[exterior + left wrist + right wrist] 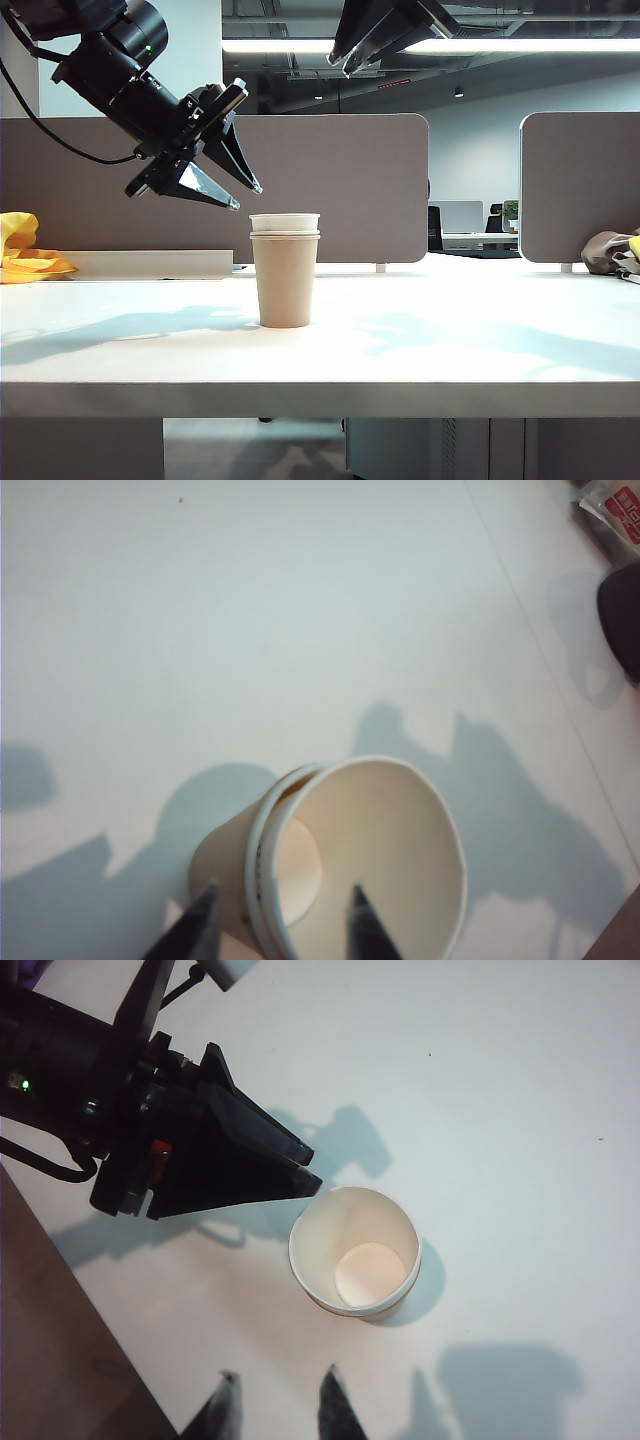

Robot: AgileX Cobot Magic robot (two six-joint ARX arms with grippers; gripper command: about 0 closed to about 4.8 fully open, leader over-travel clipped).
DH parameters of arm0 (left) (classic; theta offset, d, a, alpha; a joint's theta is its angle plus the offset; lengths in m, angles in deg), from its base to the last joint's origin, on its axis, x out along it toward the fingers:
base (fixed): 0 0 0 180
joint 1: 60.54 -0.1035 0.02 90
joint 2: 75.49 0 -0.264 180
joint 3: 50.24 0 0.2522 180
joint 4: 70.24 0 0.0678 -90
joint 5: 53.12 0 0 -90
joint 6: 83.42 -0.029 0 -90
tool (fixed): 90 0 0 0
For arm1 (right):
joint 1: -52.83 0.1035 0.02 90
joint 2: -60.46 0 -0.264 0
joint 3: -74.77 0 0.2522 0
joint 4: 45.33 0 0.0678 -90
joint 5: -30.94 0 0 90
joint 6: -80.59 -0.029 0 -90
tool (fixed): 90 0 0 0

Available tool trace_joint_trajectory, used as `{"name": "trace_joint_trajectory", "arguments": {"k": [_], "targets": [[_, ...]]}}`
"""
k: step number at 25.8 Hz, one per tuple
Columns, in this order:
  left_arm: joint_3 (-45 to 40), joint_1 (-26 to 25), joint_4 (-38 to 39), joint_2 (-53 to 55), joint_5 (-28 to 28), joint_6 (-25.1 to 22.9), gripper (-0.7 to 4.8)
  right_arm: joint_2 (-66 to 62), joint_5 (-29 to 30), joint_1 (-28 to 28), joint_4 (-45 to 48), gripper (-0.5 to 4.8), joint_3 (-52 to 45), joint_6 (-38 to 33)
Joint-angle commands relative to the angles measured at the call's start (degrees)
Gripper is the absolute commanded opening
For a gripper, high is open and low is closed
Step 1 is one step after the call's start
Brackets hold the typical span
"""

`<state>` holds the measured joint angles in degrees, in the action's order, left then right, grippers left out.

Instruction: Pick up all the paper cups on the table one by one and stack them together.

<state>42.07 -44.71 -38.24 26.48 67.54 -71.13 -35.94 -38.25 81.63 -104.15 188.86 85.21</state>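
Observation:
The paper cups stand stacked upright mid-table point(480, 340): a tan cup point(285, 280) on the outside, with white rims point(285, 222) poking out of its top. My left gripper point(246, 196) hangs just above and to the left of the stack, open and holding nothing. In the left wrist view its fingertips point(210, 890) frame the stack's rim point(370, 850) from above, with no contact showing. My right gripper point(340, 66) is high over the stack, open and empty. The right wrist view looks down past this gripper point(280, 1372) into the stack point(355, 1250).
A yellow cloth point(25, 255) lies at the table's far left. Grey-brown partition panels point(340, 180) stand behind. Some bundled things point(610, 250) sit at the right edge. A red-and-white packet point(620, 510) lies near a dark object point(622, 620). The left arm point(150, 1130) fills part of the right wrist view.

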Motion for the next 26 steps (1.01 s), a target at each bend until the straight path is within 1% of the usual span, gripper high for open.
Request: {"name": "trace_joint_trajectory", "arguments": {"k": [1,2,3,4,7,9,11,12,14,18,20,21,22,23,24,26], "targets": [[0.57,0.00,-0.20,-1.03,0.44,-0.28,2.94,0.31,0.55,0.02,0.31,1.09,0.15,0.28],[0.94,0.00,0.07,-1.03,0.42,-0.31,3.39,0.31,0.55,0.02,0.26,1.09,0.15,0.28],[1.46,0.00,0.39,-1.03,0.39,-0.31,3.66,0.31,0.55,0.02,0.26,1.09,0.15,0.28],[2.08,0.00,0.94,-1.03,0.07,-0.39,3.77,0.31,0.55,0.02,0.26,1.10,0.15,0.28],[3.61,0.00,2.36,-1.03,-0.26,-2.78,3.77,0.31,0.55,0.02,0.09,1.24,0.15,0.26],[4.33,0.00,3.28,-1.03,-1.09,-3.32,3.73,0.31,0.55,0.02,-0.20,1.32,0.15,0.26],[4.61,0.00,3.91,-1.03,-1.01,-3.37,3.48,0.31,0.52,0.02,-0.37,1.42,0.15,0.26],[4.68,0.00,4.13,-1.03,-1.03,-3.87,3.25,0.31,0.52,0.02,-0.35,1.51,0.15,0.26],[4.81,0.00,4.92,-1.07,-0.83,-4.85,2.73,0.31,0.52,0.02,-0.33,1.51,0.15,0.28],[4.81,0.00,4.83,-1.11,-0.87,-5.01,2.25,0.31,0.52,0.02,-0.26,1.49,0.15,0.28],[4.90,-0.02,4.74,-1.51,-0.96,-5.03,1.78,0.31,0.22,0.00,0.11,1.48,0.15,0.28],[4.87,-0.02,4.44,-1.86,-1.09,-5.03,1.46,0.31,-0.20,0.00,0.31,1.36,0.15,0.26],[4.87,-0.02,3.80,-2.64,-1.11,-5.07,0.76,0.42,-0.33,-0.02,0.52,0.94,0.15,0.24],[4.87,-0.02,2.99,-3.32,-1.27,-5.35,0.43,0.46,-0.31,-0.02,0.68,0.74,0.15,-0.02],[4.87,-0.02,1.42,-4.59,-2.25,-6.43,0.00,0.76,-0.35,-0.04,0.83,0.36,0.15,-0.11],[4.87,-0.02,-0.98,-6.38,-5.55,-6.51,-0.06,1.25,-0.39,-0.04,1.70,-0.06,0.15,-0.13]]}}
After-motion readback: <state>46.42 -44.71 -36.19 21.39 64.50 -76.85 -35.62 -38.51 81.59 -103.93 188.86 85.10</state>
